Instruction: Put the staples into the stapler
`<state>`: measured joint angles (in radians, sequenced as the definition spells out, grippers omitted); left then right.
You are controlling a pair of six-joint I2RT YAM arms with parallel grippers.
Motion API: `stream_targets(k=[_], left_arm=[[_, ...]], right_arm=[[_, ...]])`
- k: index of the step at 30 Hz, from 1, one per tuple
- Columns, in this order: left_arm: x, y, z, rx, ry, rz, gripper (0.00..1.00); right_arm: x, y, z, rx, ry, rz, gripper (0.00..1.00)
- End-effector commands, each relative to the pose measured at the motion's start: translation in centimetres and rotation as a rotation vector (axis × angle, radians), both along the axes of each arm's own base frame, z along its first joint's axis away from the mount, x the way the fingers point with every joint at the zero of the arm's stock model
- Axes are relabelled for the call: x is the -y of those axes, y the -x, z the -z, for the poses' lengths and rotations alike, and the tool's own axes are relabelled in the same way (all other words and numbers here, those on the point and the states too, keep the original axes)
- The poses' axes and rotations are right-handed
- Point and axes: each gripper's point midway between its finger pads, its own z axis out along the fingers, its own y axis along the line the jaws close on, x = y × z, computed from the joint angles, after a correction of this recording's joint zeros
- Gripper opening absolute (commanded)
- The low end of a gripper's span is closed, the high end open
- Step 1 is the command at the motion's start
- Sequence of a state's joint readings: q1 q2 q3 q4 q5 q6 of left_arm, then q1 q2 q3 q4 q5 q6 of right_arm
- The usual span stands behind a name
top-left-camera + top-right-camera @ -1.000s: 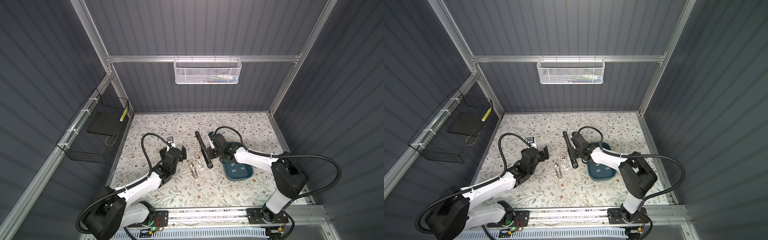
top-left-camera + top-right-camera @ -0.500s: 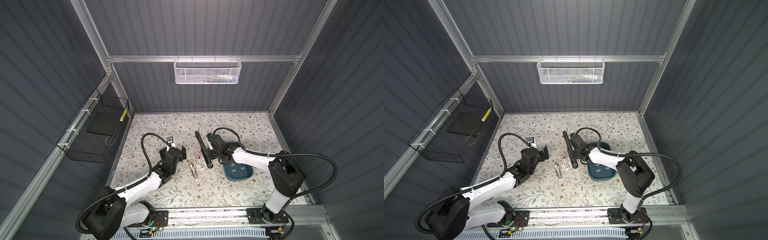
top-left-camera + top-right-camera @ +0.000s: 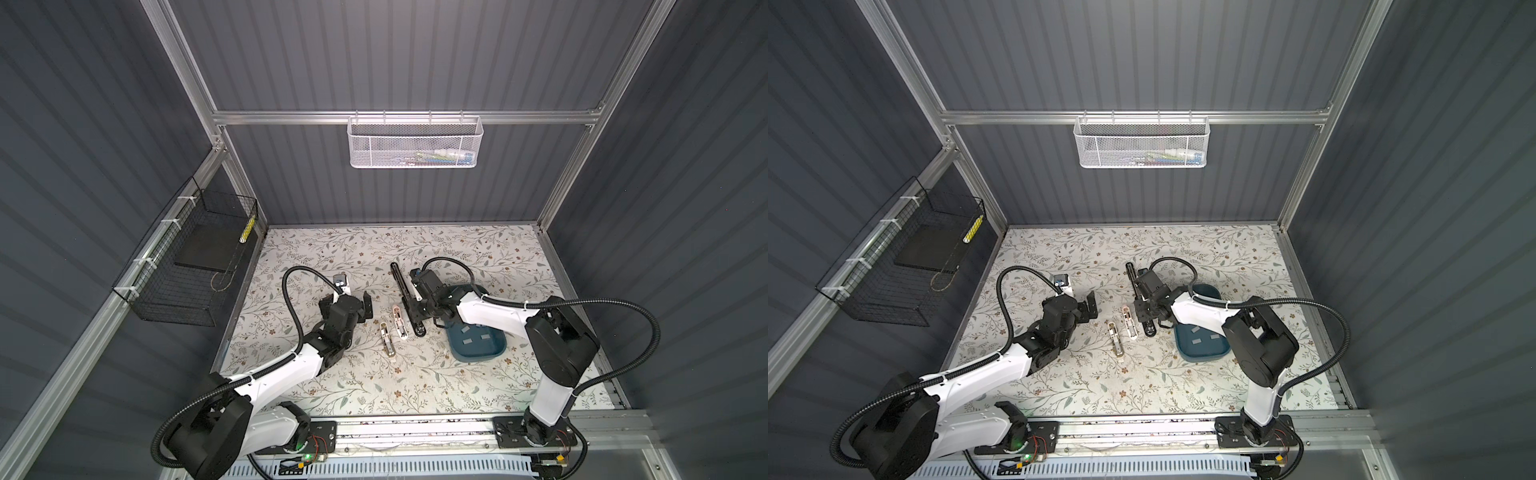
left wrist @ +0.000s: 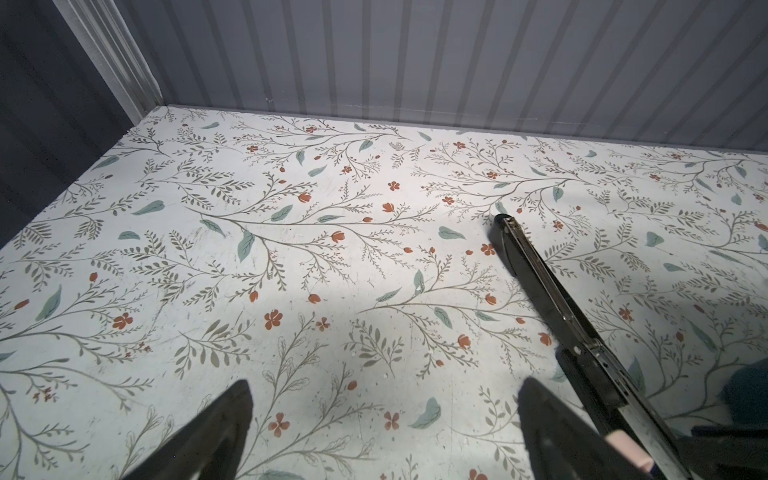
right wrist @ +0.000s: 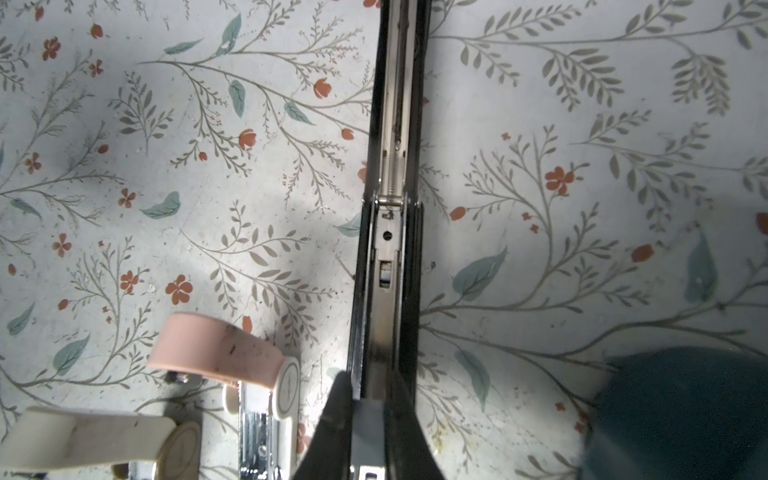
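Clamping: the right pincer [image 5: 368, 395] is closed tight on a grey strip [image 5: 368, 415] of staples, pinched between its two fingertips.
Strip place: right at the pincer tips, directly over the open metal channel of the black stapler [image 5: 388, 249], at the channel end nearest the pincer. I cannot tell if it touches the metal.
Black stapler: folded out flat on the table [image 4: 291, 249]. It runs straight ahead of the right pincer, and its channel lines up with the gap between the fingers.
Other staples [image 3: 465, 330]: a few grey strips lie loose in the blue tray [image 3: 494, 349]. The tray is just beside the right pincer, partly under its arm, on the side away from the left pincer.
Left pincer [image 4: 382, 432]: jaws wide apart, and only the flowered table shows between them. It is held well above the table, well apart from the right pincer. The black stapler lies ahead of it and off past one finger.
Small staplers: the pink stapler [image 3: 399, 322] and the cream stapler [image 3: 387, 340] both lie opened out between the two pincers. The pink one is just beside the right pincer's tips. The cream one is next to it, on the side toward the left pincer.
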<state>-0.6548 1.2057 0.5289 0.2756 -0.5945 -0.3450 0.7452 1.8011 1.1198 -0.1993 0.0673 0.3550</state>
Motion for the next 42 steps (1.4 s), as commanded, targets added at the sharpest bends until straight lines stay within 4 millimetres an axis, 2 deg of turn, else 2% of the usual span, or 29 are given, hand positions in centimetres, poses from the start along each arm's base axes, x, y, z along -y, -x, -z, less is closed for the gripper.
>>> stream_targets(k=[1,27,42], left_arm=[[-0.7,0.0,-0.8,0.027,-0.006,-0.019,1.0],[-0.5,-0.1,-0.5,0.015,-0.009,-0.015,1.0],[-0.7,0.0,-0.6,0.021,-0.011,-0.023,1.0]], right_arm=[[-0.3,-0.1,-0.3,-0.004,0.008,-0.01,0.05],[0.7,0.3,0.7,-0.021,0.05,0.011,0.04],[1.5,1.8,1.3,-0.053,0.038,0.019,0.03]])
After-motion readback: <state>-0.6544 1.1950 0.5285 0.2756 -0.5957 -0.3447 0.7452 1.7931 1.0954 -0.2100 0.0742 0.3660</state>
